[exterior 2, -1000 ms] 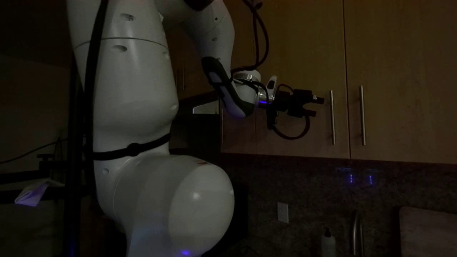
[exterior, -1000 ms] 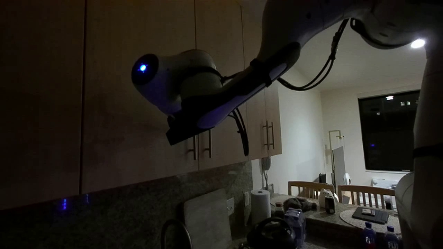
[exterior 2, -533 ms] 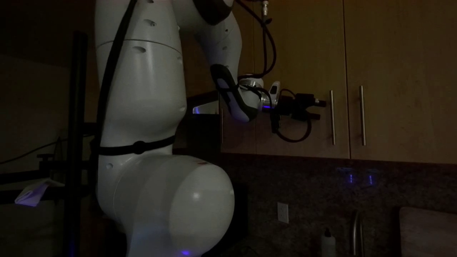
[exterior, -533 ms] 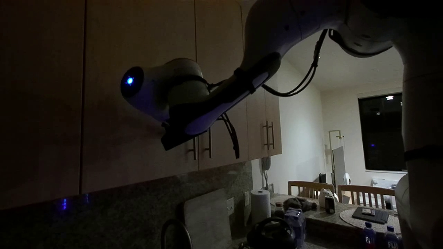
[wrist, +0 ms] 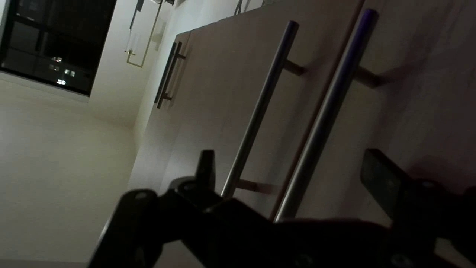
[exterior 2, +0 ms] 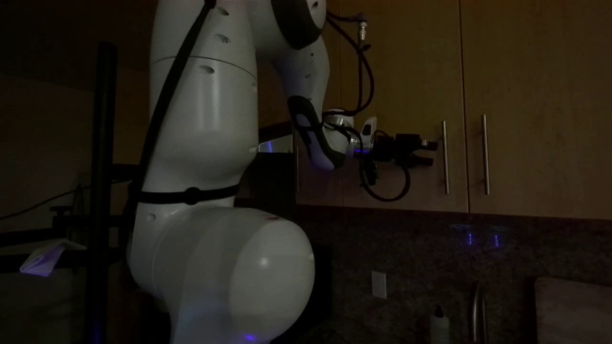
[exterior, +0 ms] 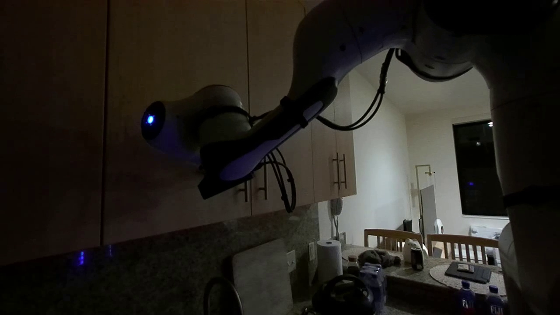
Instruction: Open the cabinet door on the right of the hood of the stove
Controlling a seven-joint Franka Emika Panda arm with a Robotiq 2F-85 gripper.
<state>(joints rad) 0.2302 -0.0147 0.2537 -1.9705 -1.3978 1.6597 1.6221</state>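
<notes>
The cabinet door (exterior 2: 406, 86) is a tall tan panel, closed flush with its neighbour; it also shows as a wide dark panel (exterior: 175, 57) in an exterior view. Near its edge runs a slim vertical silver bar handle (exterior 2: 445, 157). My gripper (exterior 2: 433, 154) points at this handle from the left in that view, with a small gap apparent before the bar. In the wrist view my gripper (wrist: 290, 160) stands open, jaws wide apart; the door's handle (wrist: 327, 115) appears between them and looks farther out. The arm hides the gripper in the remaining exterior view.
The neighbouring door's handle (exterior 2: 486, 153) runs parallel close by and also appears between the jaws in the wrist view. Below are a faucet (exterior 2: 476, 310), a soap bottle (exterior 2: 439, 329) and a cutting board (exterior 2: 573, 310). A paper towel roll (exterior: 329, 262) stands on the counter.
The arm has come down, and the gripper has lowered and shifted slightly nearer the handle. The jaws have stayed open, and the door has not moved.
</notes>
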